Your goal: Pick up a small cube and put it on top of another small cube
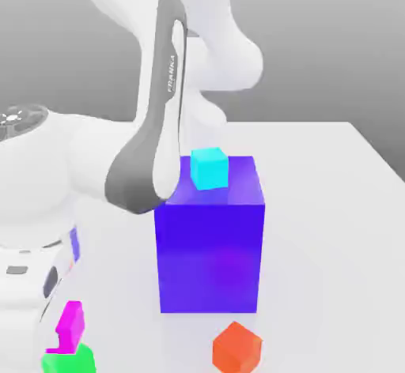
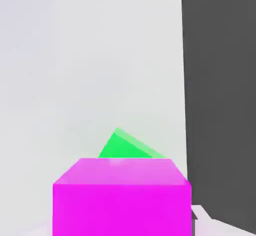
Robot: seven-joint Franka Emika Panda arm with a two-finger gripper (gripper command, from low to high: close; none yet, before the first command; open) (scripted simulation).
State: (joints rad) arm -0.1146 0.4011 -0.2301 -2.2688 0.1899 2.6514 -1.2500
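Magenta cube (image 1: 71, 322), green cube (image 1: 69, 359), cyan cube (image 1: 210, 167), orange-red cube (image 1: 236, 348), blue-purple block (image 1: 210, 245), white bench (image 1: 332, 229); all plain, glossy.

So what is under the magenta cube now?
The green cube is directly under the magenta cube. In the hand view one green corner shows past the magenta cube. Whether the two cubes touch cannot be seen, as the arm hides part of them.

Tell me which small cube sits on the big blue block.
The cyan cube. It rests on top of the big blue-purple block, near the middle. The orange-red cube is on the table in front; the magenta cube sits over the green cube.
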